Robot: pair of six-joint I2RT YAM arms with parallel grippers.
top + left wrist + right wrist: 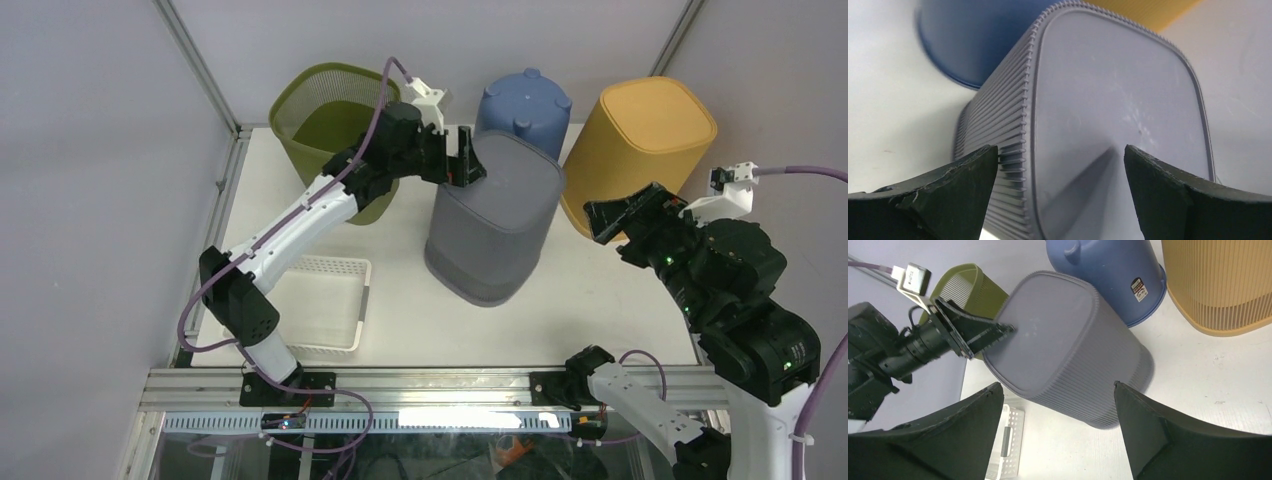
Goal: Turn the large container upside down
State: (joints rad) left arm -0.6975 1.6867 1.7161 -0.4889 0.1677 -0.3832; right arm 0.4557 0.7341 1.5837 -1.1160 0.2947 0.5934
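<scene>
Starting at the left: the green basket [325, 115] sits at 11 o'clock on the table [600, 310] and the white tray [330, 263] at 8 o'clock, both out of the play. The left gripper [470, 160] reaches in to the 11 o'clock corner of the grey bin [495, 220], and the wrist view shows its fingers spread wide, one to each side of that corner of the flat base, clamping nothing. The bin stands mid-table with its closed base facing up and its mouth down towards the table. Its long axis is close to upright but seems to lean, base towards 12 o'clock and rim towards 6. I cannot tell whether the whole rim sits flat. So the flip looks like it has not begun yet. The next move calls for pushing the bin with the left gripper to the right and front, towards the right gripper, without nudging it over. Behind it are the blue bucket [525, 105] at 12 o'clock and the yellow bin [640, 140] at 1, both base-up. The right gripper [608, 232] hangs at 3 o'clock, jaws wide apart, empty, well clear of the grey bin.
</scene>
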